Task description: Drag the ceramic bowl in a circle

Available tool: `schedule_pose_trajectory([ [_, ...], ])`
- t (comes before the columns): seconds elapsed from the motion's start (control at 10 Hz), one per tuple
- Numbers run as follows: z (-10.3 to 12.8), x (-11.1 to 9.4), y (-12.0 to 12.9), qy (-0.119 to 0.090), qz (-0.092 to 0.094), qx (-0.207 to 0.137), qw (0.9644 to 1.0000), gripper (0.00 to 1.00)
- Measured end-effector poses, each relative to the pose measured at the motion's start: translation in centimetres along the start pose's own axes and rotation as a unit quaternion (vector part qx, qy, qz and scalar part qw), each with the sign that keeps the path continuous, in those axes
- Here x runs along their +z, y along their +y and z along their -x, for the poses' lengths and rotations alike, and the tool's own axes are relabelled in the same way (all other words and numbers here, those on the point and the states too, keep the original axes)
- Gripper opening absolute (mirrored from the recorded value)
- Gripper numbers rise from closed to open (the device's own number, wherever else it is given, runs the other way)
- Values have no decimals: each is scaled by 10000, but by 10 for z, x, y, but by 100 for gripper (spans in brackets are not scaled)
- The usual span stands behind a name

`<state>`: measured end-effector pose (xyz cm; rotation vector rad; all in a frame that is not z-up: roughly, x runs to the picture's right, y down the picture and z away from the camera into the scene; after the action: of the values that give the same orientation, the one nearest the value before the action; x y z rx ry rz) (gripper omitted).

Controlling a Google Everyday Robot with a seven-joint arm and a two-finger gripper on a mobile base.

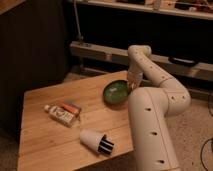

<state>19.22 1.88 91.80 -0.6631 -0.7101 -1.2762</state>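
Single arm at a wooden table (pixel 45 130). The gripper (pixel 133 83) points down at the right-hand rim of the ceramic bowl (pixel 116 92), at or on that rim; whether its fingers are spread or closed, and whether they grip the rim, cannot be told. The green bowl sits upright on the tabletop immediately left of the gripper, close to the table's far edge. Nearer the camera and left of the gripper, a white cup (pixel 95 140) with a black end lies on its side. Farther left of the gripper, well apart from the bowl, a small tube or bottle (pixel 59 113) lies flat beside an orange-marked packet (pixel 73 107).
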Motion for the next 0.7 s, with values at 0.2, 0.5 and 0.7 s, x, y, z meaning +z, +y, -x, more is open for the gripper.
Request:
schedule_pose_trajectory([
  [0.2,20,6,16,-54,-195,161,9997,2],
  [0.5,59,23,38,-157,-569,395,9975,2],
  [0.7,104,33,55,-206,-1022,556,9930,2],
])
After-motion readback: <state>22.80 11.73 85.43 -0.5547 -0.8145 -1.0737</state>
